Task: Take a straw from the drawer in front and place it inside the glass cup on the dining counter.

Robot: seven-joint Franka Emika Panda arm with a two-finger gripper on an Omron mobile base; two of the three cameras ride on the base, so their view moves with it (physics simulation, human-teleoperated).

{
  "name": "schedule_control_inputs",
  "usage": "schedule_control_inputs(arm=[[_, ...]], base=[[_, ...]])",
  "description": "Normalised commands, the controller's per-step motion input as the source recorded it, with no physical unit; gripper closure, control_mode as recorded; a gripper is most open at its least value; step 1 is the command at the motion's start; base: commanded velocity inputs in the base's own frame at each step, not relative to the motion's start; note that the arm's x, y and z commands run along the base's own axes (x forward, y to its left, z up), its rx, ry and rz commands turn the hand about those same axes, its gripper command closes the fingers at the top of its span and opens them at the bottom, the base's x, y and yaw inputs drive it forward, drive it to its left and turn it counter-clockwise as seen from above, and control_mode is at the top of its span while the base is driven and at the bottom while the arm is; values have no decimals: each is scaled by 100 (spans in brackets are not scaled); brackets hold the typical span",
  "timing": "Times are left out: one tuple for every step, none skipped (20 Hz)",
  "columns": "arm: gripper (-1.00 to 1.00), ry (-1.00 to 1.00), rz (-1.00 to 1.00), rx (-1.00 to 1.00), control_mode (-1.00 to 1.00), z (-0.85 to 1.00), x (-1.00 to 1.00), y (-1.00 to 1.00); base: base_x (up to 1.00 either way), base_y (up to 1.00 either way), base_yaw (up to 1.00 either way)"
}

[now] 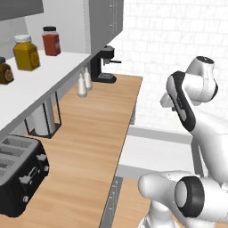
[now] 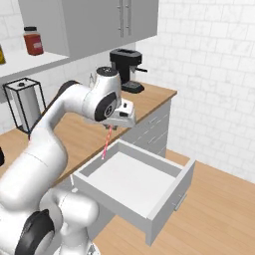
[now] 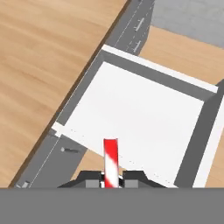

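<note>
Gripper: my gripper (image 3: 110, 180) is closed narrowly on the straw (image 3: 110, 162), one dark finger tip pressed against each side of it.
Straw: red and white striped; in the right base view the straw (image 2: 106, 143) slants down and to the left from my hand, its lower end level with the back left corner of the drawer (image 2: 164, 209).
Drawer: pulled fully out from under the wooden worktop (image 2: 79, 134); its pale floor lies below my hand in the hand view, bounded by grey walls.
Arm pose: in the right base view my arm rises from the lower left, bends at the elbow and reaches right, with the hand pointing down over the drawer's back left corner, beside the worktop's front edge.
Worktop, left to right: a toaster (image 1: 20, 173) at the near left edge and a coffee machine (image 1: 105, 64) at the far end.
</note>
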Motion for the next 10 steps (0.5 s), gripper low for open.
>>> schedule_control_inputs(arm=[[100, -9, -16, -8, -100, 100, -94, 51], [100, -8, -14, -9, -100, 97, -91, 54], [100, -5, -11, -8, -100, 90, -82, 52], [100, -6, -8, -6, -100, 81, -81, 44], [100, -5, -7, -6, -100, 69, -72, 39], [100, -7, -7, -7, -100, 63, -73, 41], [100, -3, -6, -6, -100, 49, -62, 31], [100, 0, -4, -2, -100, 26, -54, 26], [100, 0, -3, 0, -100, 23, -72, 19], [100, 0, 0, 0, 100, 0, 0, 0]], base=[[0, 0, 0], [0, 0, 0], [0, 0, 0], [0, 0, 0], [0, 0, 0], [0, 0, 0], [0, 0, 0], [0, 0, 0], [0, 0, 0], [-85, 16, -5]])
